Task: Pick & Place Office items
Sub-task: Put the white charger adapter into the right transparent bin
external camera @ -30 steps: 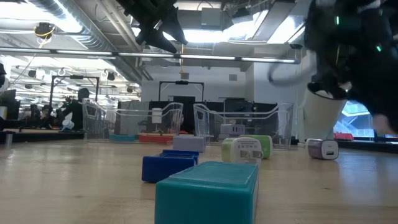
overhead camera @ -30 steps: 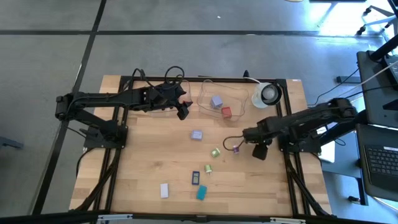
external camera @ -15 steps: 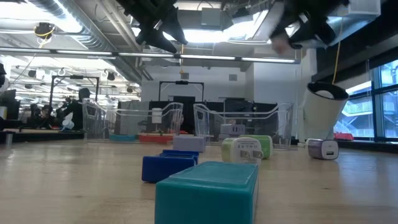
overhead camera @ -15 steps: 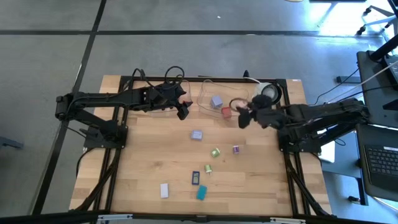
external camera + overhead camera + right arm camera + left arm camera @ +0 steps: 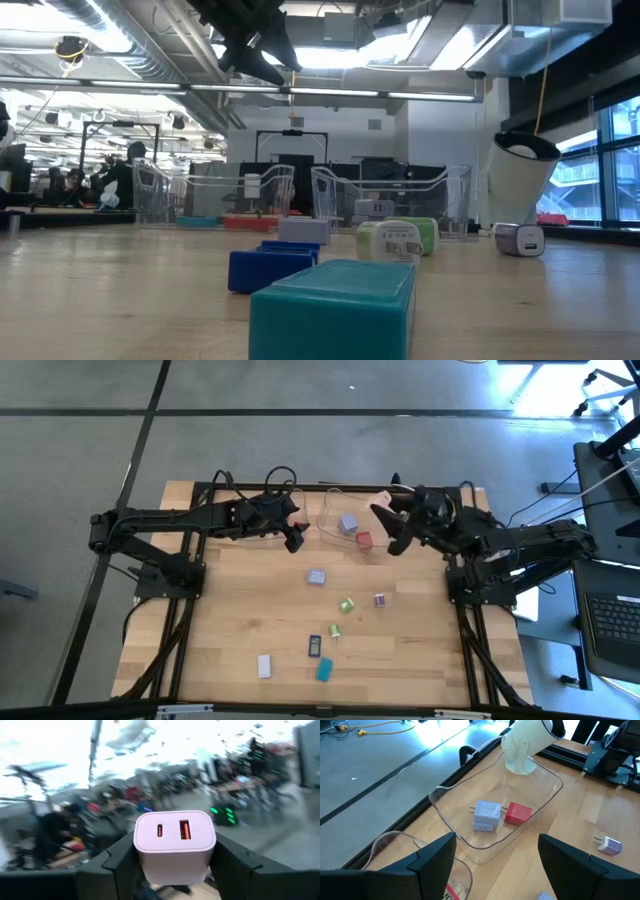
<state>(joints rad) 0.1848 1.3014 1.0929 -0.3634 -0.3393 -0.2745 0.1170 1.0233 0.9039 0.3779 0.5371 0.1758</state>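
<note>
Right hand (image 5: pixel 388 518) is raised over the far side of the worktop (image 5: pixel 230 630), fingers clamped on a pink charger block (image 5: pixel 174 844); in the right wrist view the block sits square between both fingers w/ its two ports facing the camera. From above, that hand hangs just beside the clear tray (image 5: pixel 352 520), on the tray's right edge, w/ the white lamp just beneath it.

Left hand (image 5: pixel 292 532) hovers on the other side of the same tray, fingers spread wide, nothing between them. Straight ahead of it in the left wrist view: a lilac block (image 5: pixel 486 815) & a red block (image 5: pixel 518 813) lying touching inside the tray, prongs of the red one pointing toward the lilac.

Rest of the office items lie on the bare worktop, nearer the front edge than either hand:
- lilac block (image 5: pixel 316 576), between the two hands, closest to the left one
- green block (image 5: pixel 346 604) & small lilac plug (image 5: pixel 379 599), near each other, on the right hand's side
- another green one (image 5: pixel 335 630), then dark blue block (image 5: pixel 314 646) & teal block (image 5: pixel 324 670) close together
- white block (image 5: pixel 264 665), farthest from both hands

Low view: teal block (image 5: pixel 335 305) up front, dark blue (image 5: pixel 272 266) just behind it.
</note>
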